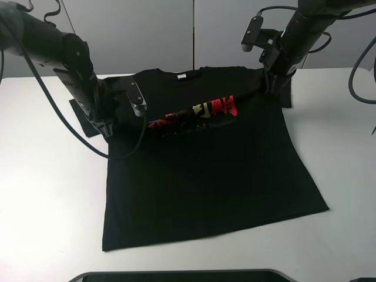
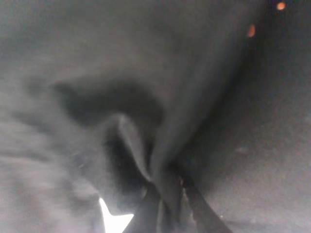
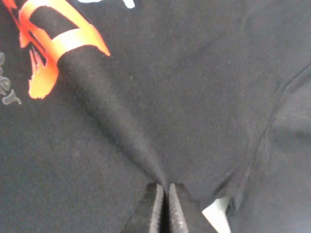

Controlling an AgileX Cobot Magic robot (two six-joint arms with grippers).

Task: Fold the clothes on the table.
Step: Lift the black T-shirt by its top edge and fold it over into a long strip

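Note:
The black T-shirt (image 1: 205, 170) lies spread on the white table (image 1: 47, 200), collar at the far side, hem towards the near edge. A raised crease runs across the chest through the red print (image 1: 202, 111). My left gripper (image 1: 111, 126) is shut on the shirt at its left armpit, pinching a fold (image 2: 165, 184). My right gripper (image 1: 270, 82) is shut on the shirt at its right armpit; in the right wrist view the fingers (image 3: 155, 213) clamp the crease that runs to the orange-red print (image 3: 53, 48). Both sleeves lie partly under the arms.
White tabletop lies bare to the left, right (image 1: 341, 147) and in front of the shirt. A dark rounded edge (image 1: 182, 275) shows at the table's near side. Cables hang from both arms. A grey wall stands behind.

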